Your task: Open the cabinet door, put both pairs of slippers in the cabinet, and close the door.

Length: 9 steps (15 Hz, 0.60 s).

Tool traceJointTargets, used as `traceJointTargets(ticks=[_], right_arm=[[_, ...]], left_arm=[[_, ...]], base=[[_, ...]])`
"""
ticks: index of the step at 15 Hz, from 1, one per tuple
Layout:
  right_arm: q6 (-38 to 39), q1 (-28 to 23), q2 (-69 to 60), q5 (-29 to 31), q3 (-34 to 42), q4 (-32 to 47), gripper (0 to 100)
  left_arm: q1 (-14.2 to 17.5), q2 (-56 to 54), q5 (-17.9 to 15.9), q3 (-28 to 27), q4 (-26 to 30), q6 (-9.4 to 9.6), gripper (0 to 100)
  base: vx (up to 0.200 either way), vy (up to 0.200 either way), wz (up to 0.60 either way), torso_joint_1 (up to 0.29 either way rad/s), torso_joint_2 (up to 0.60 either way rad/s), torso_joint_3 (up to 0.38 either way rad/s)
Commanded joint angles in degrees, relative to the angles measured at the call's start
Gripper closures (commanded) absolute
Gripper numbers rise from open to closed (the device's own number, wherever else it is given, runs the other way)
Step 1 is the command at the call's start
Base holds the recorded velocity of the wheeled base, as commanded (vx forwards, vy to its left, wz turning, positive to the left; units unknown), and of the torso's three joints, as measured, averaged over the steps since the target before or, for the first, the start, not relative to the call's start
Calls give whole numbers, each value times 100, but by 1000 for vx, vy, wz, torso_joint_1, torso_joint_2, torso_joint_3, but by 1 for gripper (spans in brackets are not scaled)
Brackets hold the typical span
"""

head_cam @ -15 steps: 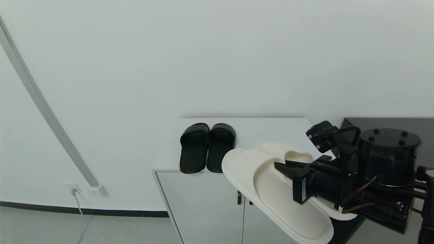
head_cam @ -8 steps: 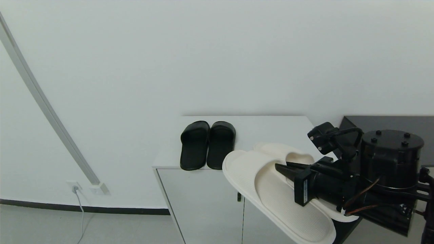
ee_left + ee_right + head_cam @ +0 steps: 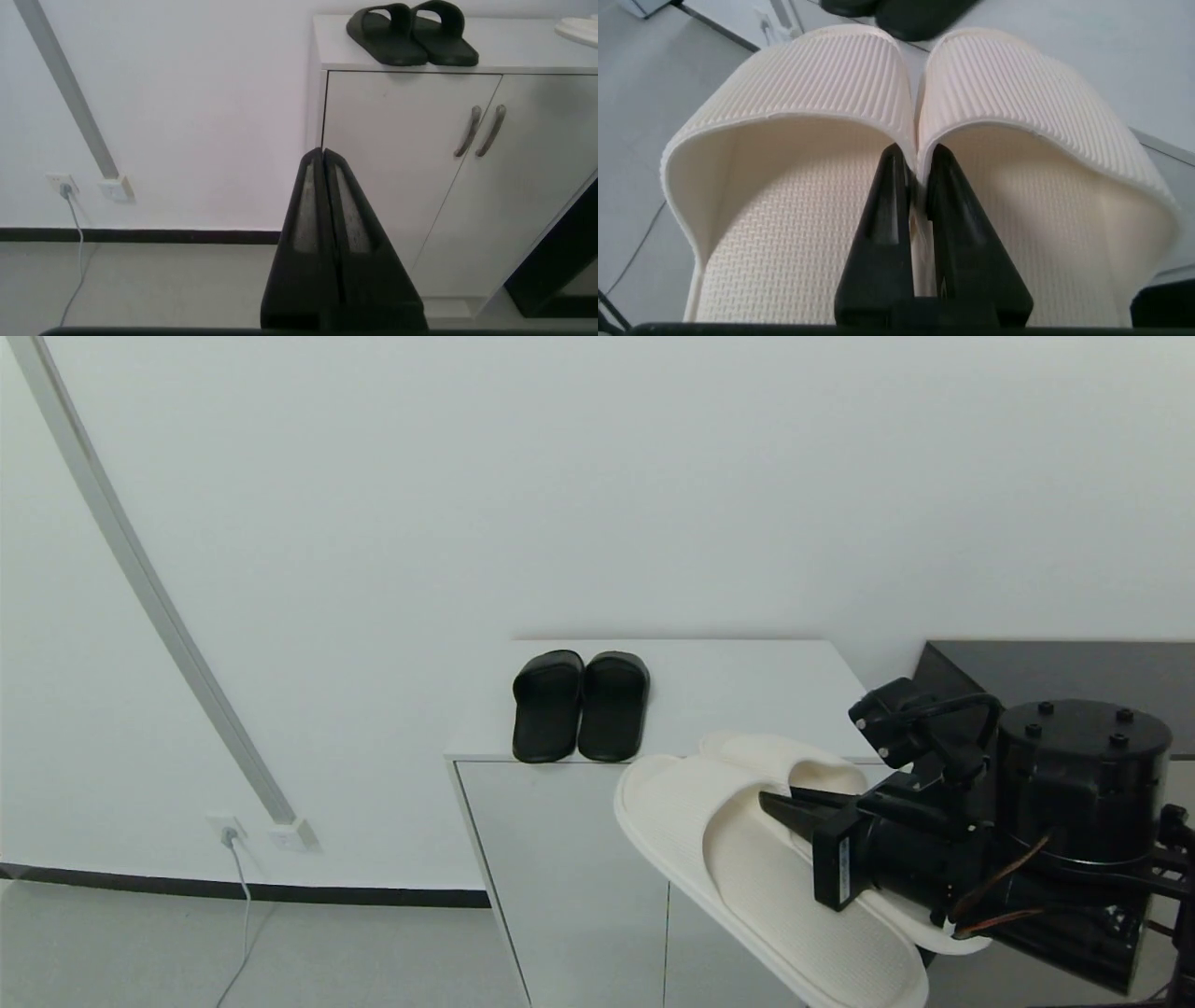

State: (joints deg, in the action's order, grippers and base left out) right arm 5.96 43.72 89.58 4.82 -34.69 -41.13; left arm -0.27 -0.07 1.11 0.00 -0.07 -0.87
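1. Keep the right gripper (image 3: 780, 805) clamped as it is: fingers pinched on the two touching inner strap walls of the white slippers (image 3: 747, 859), carrying both as one bundle in the air in front of the cabinet (image 3: 579, 859), off its right front corner.
2. Avoid loosening that pinch. Probably a thin, springy hold, so carry smoothly and level to stop either slipper sliding out.
3. Treat the door as the step in hand, judging by both doors shut. Use the left gripper (image 3: 323, 154), closed on nothing, low and facing the cabinet front.
4. Open those fingers, close them around one of the handles (image 3: 481, 131) at the middle seam, and pull along the door's swing, not straight back.
5. Hold the white pair well aside of that swing.
6. White pair: long axis slanting, apparently toes up and away toward the cabinet, heels down toward the robot, soles tilted.
7. Black slippers (image 3: 581, 705): side by side on the cabinet top at its front edge, long axis front to back, toes toward the wall.
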Motion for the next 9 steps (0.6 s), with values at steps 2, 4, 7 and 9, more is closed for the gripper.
traceJointTargets(ticks=[2, 4, 7, 9], right_arm=[[2, 5, 16, -33, 15, -35, 100], [2, 5, 34, -42, 50, -27, 100], [2, 5, 34, -42, 50, -27, 100], [-7, 14, 42, -33, 59, -27, 100]], left_arm=[[0, 7, 3, 0, -1, -1, 100], [0, 7, 3, 0, -1, -1, 100], [0, 7, 3, 0, -1, -1, 100], [0, 7, 3, 0, -1, -1, 100]], base=[[0, 0, 0, 0, 0, 0], [0, 0, 0, 0, 0, 0], [0, 0, 0, 0, 0, 0], [0, 0, 0, 0, 0, 0]])
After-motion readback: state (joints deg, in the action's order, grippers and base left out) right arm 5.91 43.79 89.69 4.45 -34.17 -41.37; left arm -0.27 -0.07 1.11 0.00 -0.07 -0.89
